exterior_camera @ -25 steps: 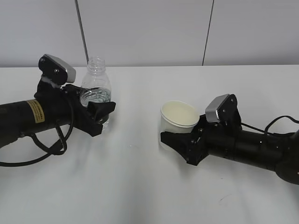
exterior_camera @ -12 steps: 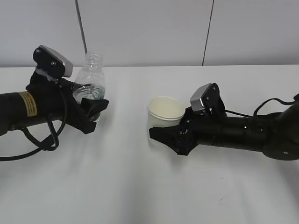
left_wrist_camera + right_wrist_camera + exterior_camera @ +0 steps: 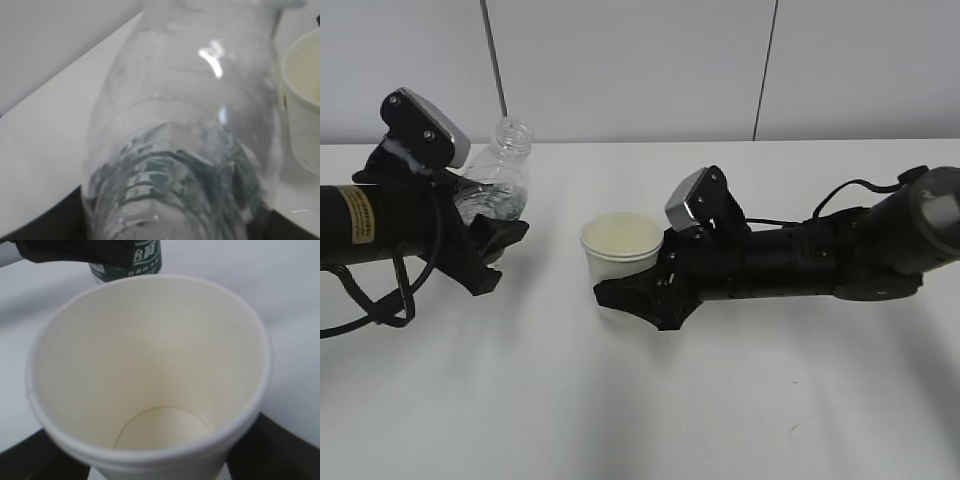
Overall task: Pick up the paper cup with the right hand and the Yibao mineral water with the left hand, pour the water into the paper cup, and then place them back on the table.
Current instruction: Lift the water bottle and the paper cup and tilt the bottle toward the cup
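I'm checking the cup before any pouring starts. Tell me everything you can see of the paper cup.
The paper cup is small, off-white, with a rolled rim and a cream inside that tapers to a round base. It looks dry and empty in the right wrist view. It stands upright, held by the right hand, whose black fingers flank its lower wall. The Yibao mineral water is apart from it, to its left.
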